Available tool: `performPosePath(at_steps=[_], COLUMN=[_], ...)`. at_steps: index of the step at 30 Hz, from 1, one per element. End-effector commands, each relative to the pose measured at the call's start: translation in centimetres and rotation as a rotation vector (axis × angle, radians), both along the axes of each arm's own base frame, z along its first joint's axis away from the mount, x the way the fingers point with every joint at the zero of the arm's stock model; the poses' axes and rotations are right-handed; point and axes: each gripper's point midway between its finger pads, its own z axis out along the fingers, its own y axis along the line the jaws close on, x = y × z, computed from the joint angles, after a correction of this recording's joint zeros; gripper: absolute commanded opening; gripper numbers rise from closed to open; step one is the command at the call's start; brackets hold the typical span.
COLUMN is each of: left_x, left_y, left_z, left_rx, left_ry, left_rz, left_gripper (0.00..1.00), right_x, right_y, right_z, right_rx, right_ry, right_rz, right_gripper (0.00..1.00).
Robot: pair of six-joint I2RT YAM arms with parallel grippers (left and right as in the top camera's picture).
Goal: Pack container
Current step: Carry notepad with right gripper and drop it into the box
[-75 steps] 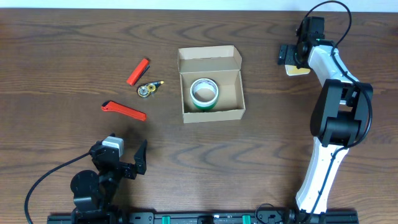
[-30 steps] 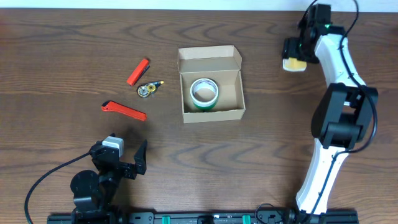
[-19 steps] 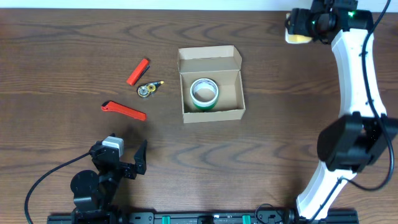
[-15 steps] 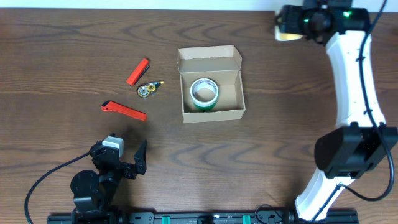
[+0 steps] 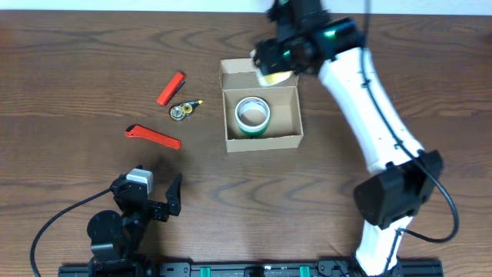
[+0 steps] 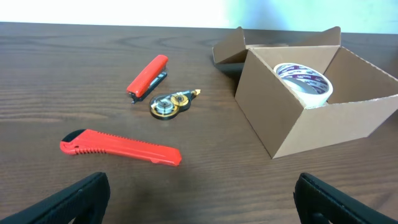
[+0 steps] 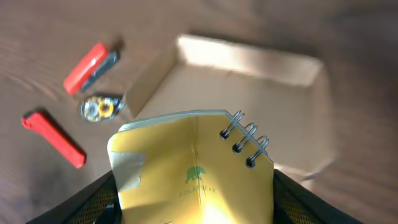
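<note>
The tan cardboard container (image 5: 261, 137) stands open at the table's middle with a roll of tape (image 5: 252, 114) inside; it also shows in the left wrist view (image 6: 292, 124) and the right wrist view (image 7: 249, 68). My right gripper (image 5: 273, 71) is part open around a yellow spiral notebook (image 7: 193, 168) and holds it above the container's back flap. My left gripper (image 5: 150, 201) is open and empty near the front edge, its fingers (image 6: 199, 199) wide apart.
Left of the container lie a red stapler (image 5: 171, 88), a small tape dispenser (image 5: 183, 110) and a red box cutter (image 5: 152, 136); all three show in the left wrist view, stapler (image 6: 148, 76), dispenser (image 6: 171, 104), cutter (image 6: 118, 147).
My right arm has swung from the far right corner leftward with the yellow notebook, to above the container's back flap. The left arm has not moved.
</note>
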Motion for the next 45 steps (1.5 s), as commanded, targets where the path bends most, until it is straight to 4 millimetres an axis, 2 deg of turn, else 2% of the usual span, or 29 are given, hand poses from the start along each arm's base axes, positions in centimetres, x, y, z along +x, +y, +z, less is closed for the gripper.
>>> performPosePath(at_steps=[1, 6, 12, 24, 27, 30, 33, 39, 45], left_x=[-0.1, -0.1, -0.1, -0.1, -0.1, -0.1, -0.1, -0.1, -0.1], left_y=[-0.3, -0.3, -0.3, -0.3, -0.3, -0.3, -0.3, -0.3, -0.3], left_z=[-0.9, -0.9, -0.9, -0.9, -0.9, -0.9, -0.9, -0.9, -0.9], left_rx=[-0.018, -0.018, -0.018, -0.018, -0.018, -0.018, -0.018, -0.018, -0.018], left_ry=[0.023, 0.023, 0.023, 0.023, 0.023, 0.023, 0.023, 0.023, 0.023], left_rz=[-0.010, -0.009, -0.010, -0.010, -0.010, -0.010, -0.010, -0.010, -0.010], left_gripper=[0.95, 0.95, 0.95, 0.95, 0.95, 0.95, 0.95, 0.95, 0.95], right_x=[-0.5, -1.6, -2.6, -3.3, -3.4, -3.6, -3.8, -4.0, -4.3], right_y=[1.0, 1.8, 2.8, 3.4, 3.7, 4.2, 4.5, 4.6, 4.4], right_z=[-2.7, -5.4, -7.6, -9.4, -9.4, -9.4, -9.4, -9.4, -9.3], right_rx=[-0.069, -0.154, -0.181, -0.191, -0.189, -0.188, -0.189, -0.192, -0.199], right_ry=[0.055, 0.102, 0.158, 0.206, 0.202, 0.199, 0.199, 0.201, 0.210], right_rz=[-0.087, -0.146, -0.148, -0.189, -0.184, -0.174, -0.167, -0.162, -0.161], right_gripper=[0.65, 0.64, 0.64, 0.65, 0.70, 0.82, 0.87, 0.91, 0.99])
